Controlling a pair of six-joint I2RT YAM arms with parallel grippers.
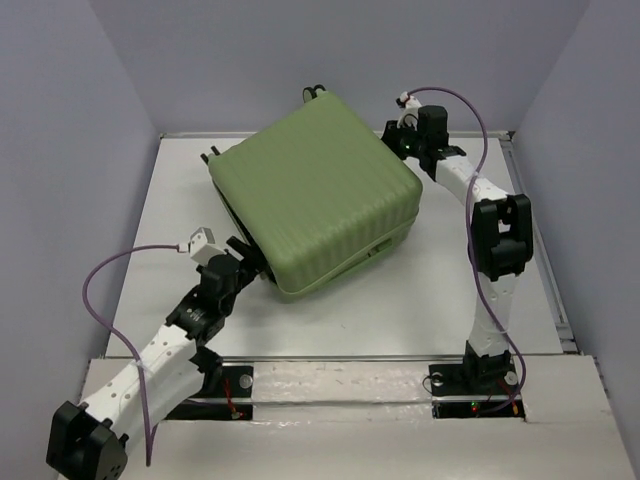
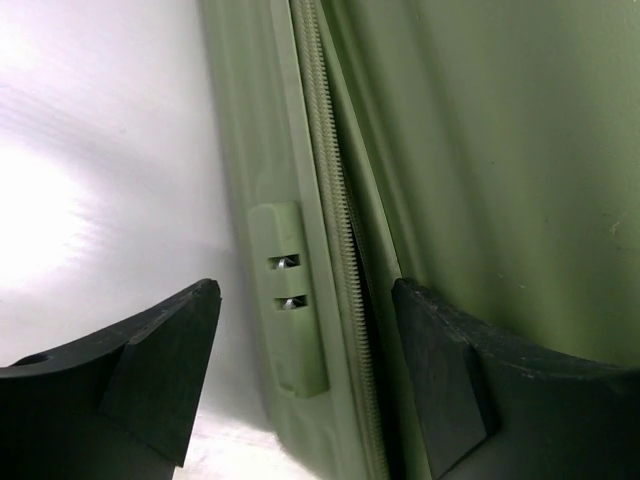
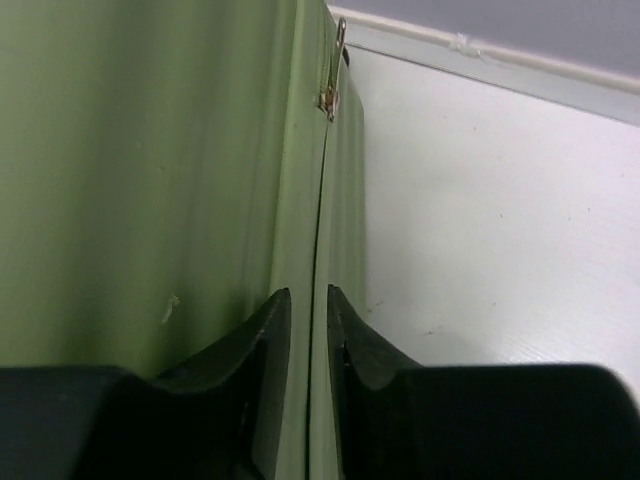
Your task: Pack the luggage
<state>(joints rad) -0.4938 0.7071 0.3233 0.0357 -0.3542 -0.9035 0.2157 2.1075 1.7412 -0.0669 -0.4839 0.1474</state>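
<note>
Grey walls, white bench [image 1: 400, 300]. Luggage [image 1: 315, 190] lies flat at centre of the top view, closed, ribbed shell up, turned at an angle; wheels [image 1: 312, 92] toward top of frame.

Left pincer [image 2: 305, 287] at the case's lower-left corner: jaws wide apart, holding nothing, standing either side of the zipper track [image 2: 335, 200] and a small lock block [image 2: 290, 310].

Right pincer [image 3: 308, 292] at the upper-right corner: jaws parted only a crack, lined up on the seam, nothing clamped. Metal zipper pull [image 3: 335, 95] sits further along the seam, well apart from the tips.

Lab cell: plain walls [image 1: 60, 150], white table [image 1: 400, 300]
</note>
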